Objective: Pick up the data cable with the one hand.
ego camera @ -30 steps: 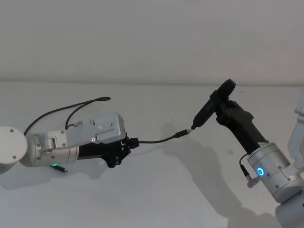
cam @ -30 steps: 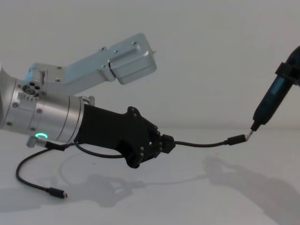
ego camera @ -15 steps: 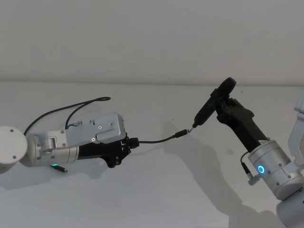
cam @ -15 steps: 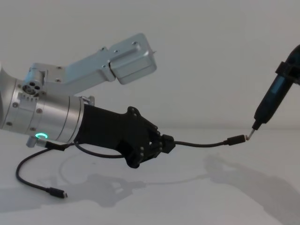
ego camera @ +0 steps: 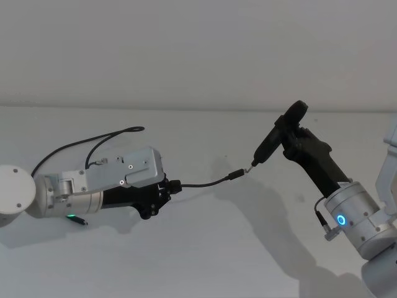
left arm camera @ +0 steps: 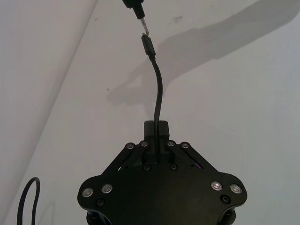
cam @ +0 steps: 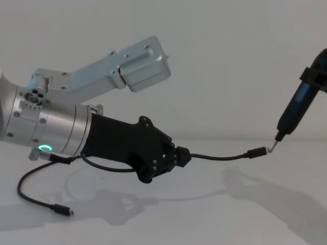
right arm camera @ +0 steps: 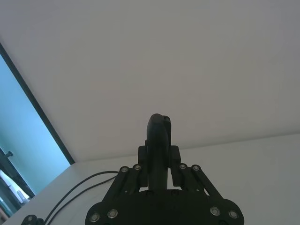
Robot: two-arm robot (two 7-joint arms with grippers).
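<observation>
Left end effector, centre frame, is clamped on the data cable near its raised plug; right end effector grips a pen-like tool; cable looks light and limp, so holding near the plug suits.

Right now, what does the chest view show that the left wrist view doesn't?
Chest view only: the cable's far plug lying on the table, and the left wrist's green ring light. Left wrist view only: the gripper's shut fingers from behind. Both: the left gripper holding the cable, its near plug meeting the pen tool's tip.
</observation>
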